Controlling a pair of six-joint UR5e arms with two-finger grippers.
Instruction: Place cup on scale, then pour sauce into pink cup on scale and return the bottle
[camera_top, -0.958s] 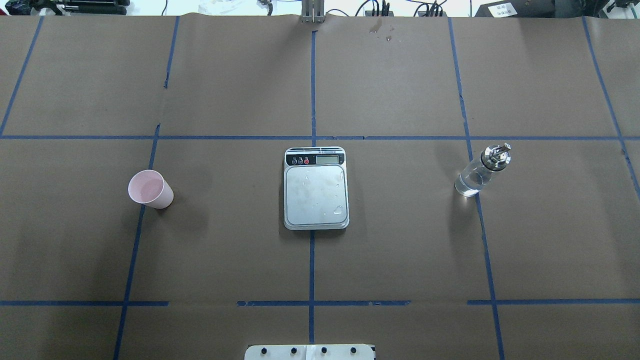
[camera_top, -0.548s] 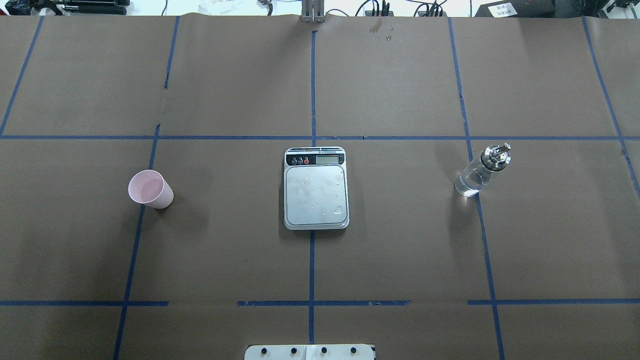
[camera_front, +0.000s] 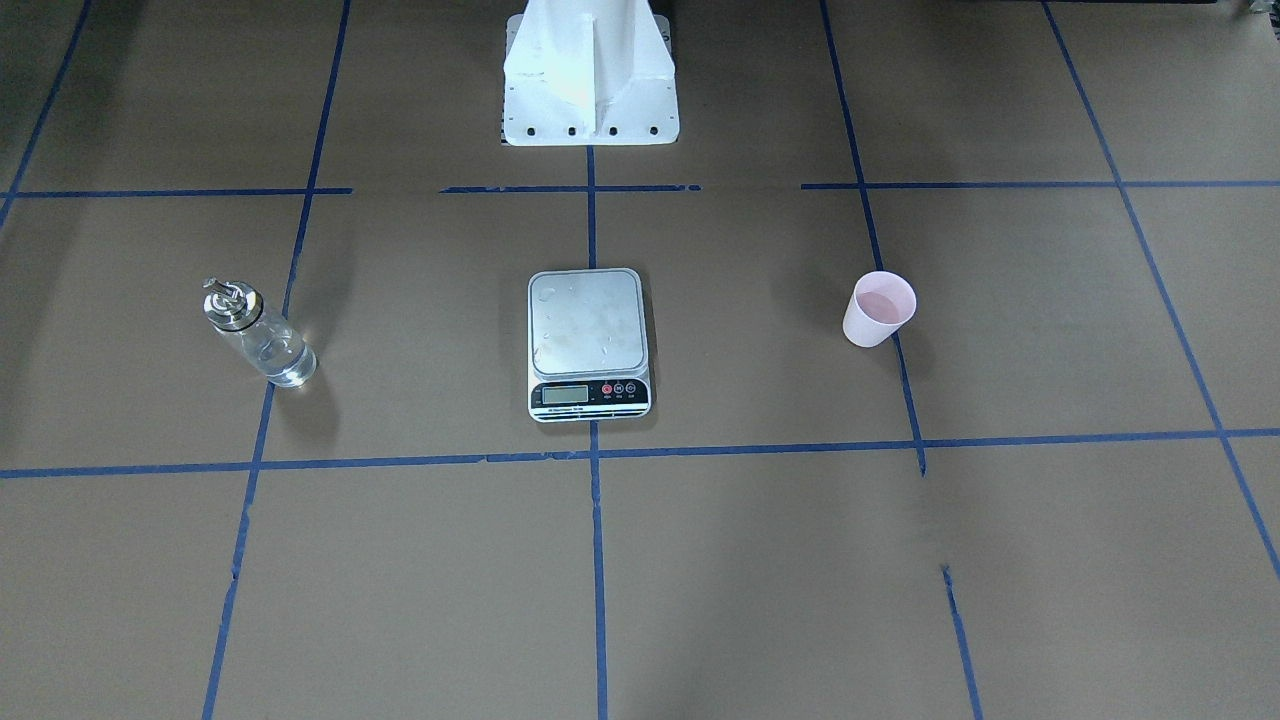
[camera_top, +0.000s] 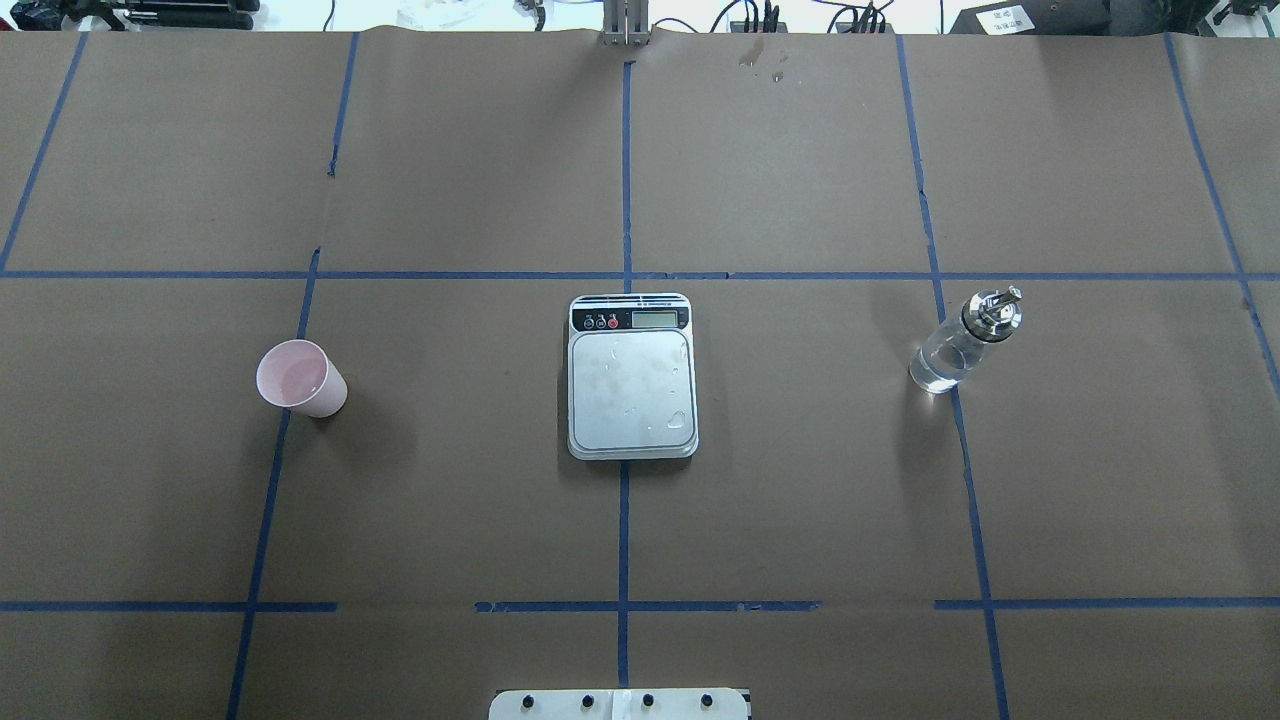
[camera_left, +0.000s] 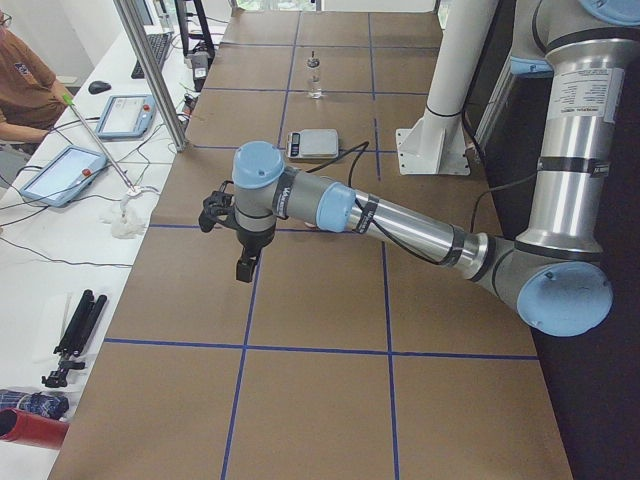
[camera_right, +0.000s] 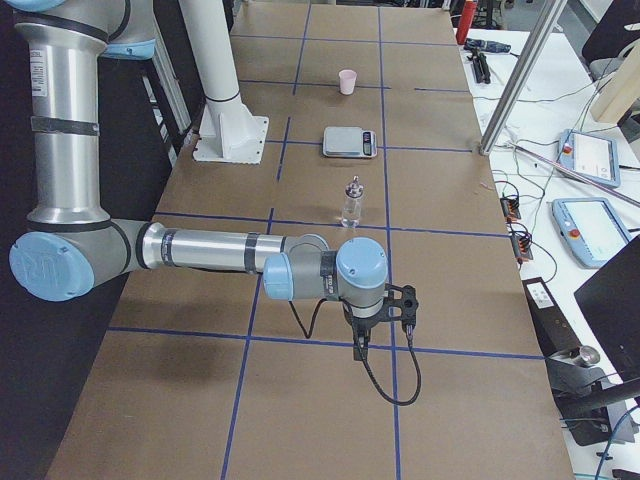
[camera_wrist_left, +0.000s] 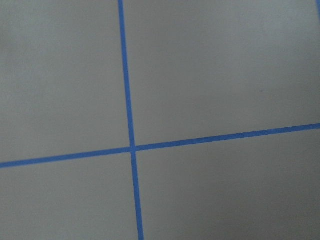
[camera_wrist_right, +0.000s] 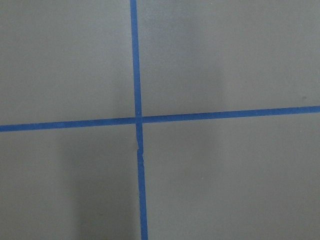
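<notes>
The pale pink cup (camera_top: 300, 378) stands upright and empty on the left of the table, but on the right in the front-facing view (camera_front: 878, 309). The scale (camera_top: 631, 385) lies at the centre with its platform bare except for a few drops. The glass bottle (camera_top: 960, 345) with clear sauce (camera_top: 938, 365) stands upright on the right, but on the left in the front-facing view (camera_front: 258, 335). My left gripper (camera_left: 244, 266) hangs over bare table well short of the cup. My right gripper (camera_right: 360, 345) hangs over bare table short of the bottle (camera_right: 351, 203). Both are open. Both wrist views show only paper and tape.
Brown paper with blue tape lines (camera_top: 624, 520) covers the table. The white robot pedestal (camera_front: 590, 75) stands behind the scale. A metal post (camera_left: 150, 70) and a side desk with tablets (camera_left: 62, 172) run along the far edge, where a person sits.
</notes>
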